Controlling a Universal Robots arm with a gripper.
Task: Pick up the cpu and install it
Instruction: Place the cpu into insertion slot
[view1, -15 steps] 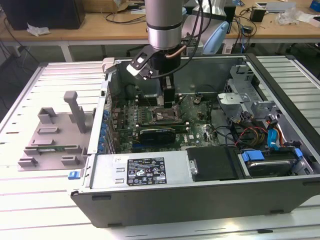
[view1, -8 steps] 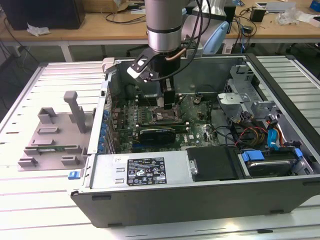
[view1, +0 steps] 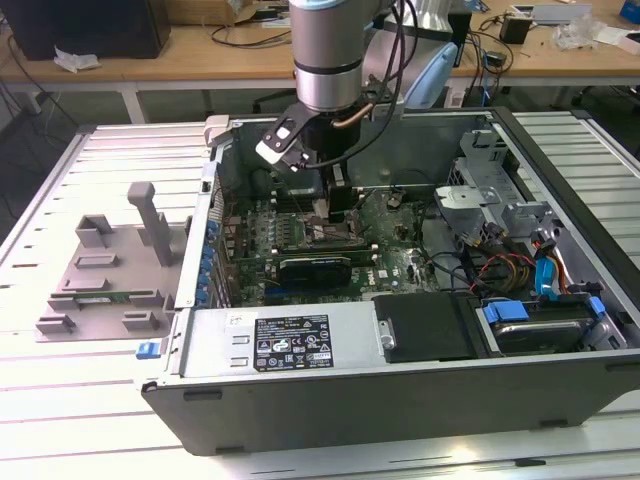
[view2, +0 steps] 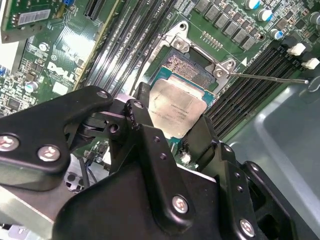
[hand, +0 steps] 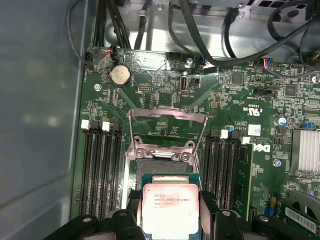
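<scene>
The tool (view2: 170, 116) grips the cpu (hand: 171, 207) over the open socket (view2: 192, 65). The computer case (view1: 400, 400) lies on a pale slatted worktop (view1: 60, 440). Cluttered wooden desks (view1: 200, 50) stand behind.

**One camera stands off, two ride close over the pincer**

The exterior view stands well back and high. It looks down at a slant into the open computer case (view1: 400, 400), with the pincer (view1: 340, 205) near mid-picture.

The first wrist view sits close above the pincer (hand: 170, 210) and faces past it onto the motherboard (hand: 150, 90).

The second wrist view looks from another side, nearer and tilted, over the pincer's (view2: 175, 117) black links.

Both wrist views share the cpu (hand: 170, 207) (view2: 176, 111) clamped in the pincer and the socket (hand: 162, 150) (view2: 192, 62) just beyond it.
</scene>
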